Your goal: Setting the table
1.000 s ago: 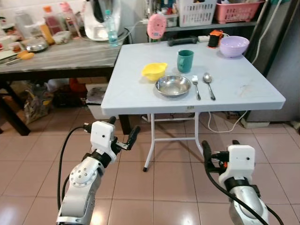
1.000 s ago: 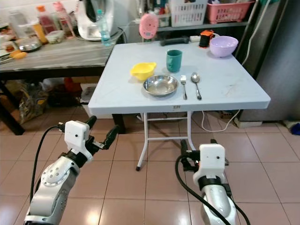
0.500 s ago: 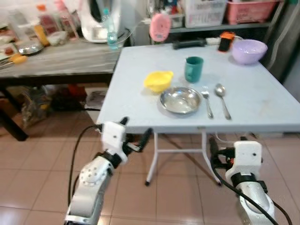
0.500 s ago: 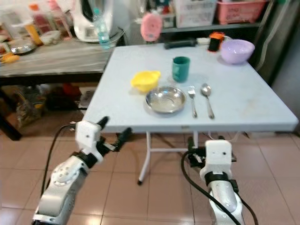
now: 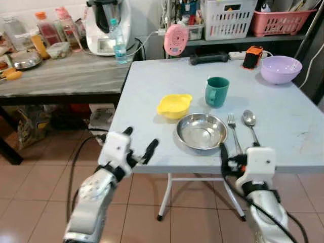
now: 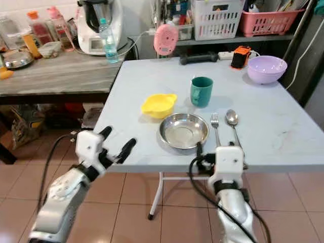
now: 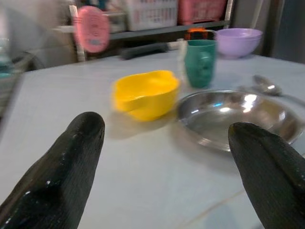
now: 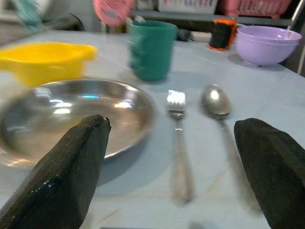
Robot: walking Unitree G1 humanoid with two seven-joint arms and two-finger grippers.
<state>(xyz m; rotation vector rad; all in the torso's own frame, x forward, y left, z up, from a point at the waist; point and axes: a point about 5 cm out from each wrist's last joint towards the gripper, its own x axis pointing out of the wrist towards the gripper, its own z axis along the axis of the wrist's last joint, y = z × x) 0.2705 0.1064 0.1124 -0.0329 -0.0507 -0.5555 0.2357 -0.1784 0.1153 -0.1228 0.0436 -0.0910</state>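
Now, here is what you have:
Left hand (image 5: 137,146): fingers apart, empty, at the table (image 5: 152,91) edge.
Right hand (image 8: 171,171): fingers apart, empty, facing fork (image 5: 233,132) and spoon (image 5: 249,122).
Setting: shiny steel plate (image 5: 201,131) centred, yellow plastic bowl (image 5: 173,105) and green mug (image 5: 216,91) behind, likely arranged for one diner.

Steel plate (image 5: 201,131); fork (image 5: 233,131); spoon (image 5: 249,123) alongside

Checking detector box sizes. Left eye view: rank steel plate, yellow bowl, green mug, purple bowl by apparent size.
1. steel plate
2. purple bowl, though it sits farther back, so it may really be bigger than it looks
3. yellow bowl
4. green mug
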